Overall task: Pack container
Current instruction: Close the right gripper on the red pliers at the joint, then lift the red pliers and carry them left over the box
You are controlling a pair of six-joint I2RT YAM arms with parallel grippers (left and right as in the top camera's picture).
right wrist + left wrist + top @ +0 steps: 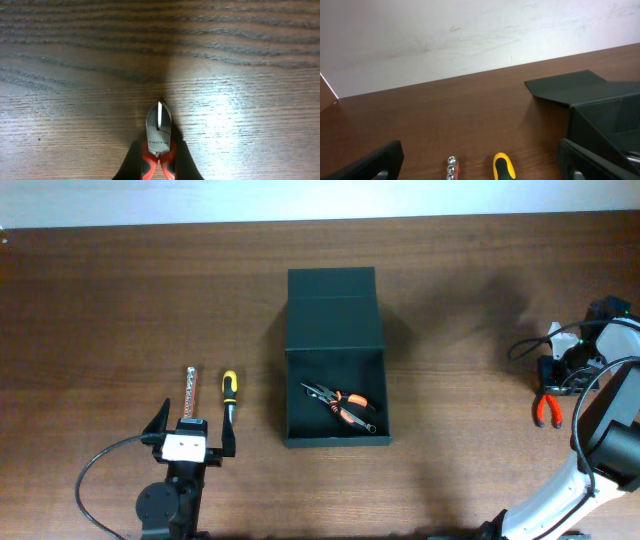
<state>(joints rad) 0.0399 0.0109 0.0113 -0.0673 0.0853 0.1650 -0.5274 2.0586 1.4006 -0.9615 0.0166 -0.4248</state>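
- The container (335,305) stands open at the middle of the tabletop (100,300), with its lid flap laid back toward the far edge.
- The right jaws (159,170) are pressed together on the red handles of the cutters (159,127), near the right edge.
- The left jaws (193,430) are spread wide and empty, close to the near edge.
- Risk: the cutters are pinched only at the handles, so the heavy head could swing or slip out when lifted.
- Risk: on the long carry inward, the container's wall could be struck, or the cutters dropped onto the pliers (340,405) already inside.
- Risk: the round screwdriver (229,395) could be nudged and rolled by the left jaws.
- Counted: one container, one pair of pliers, one pair of cutters, one screwdriver, one metal bar (190,385).
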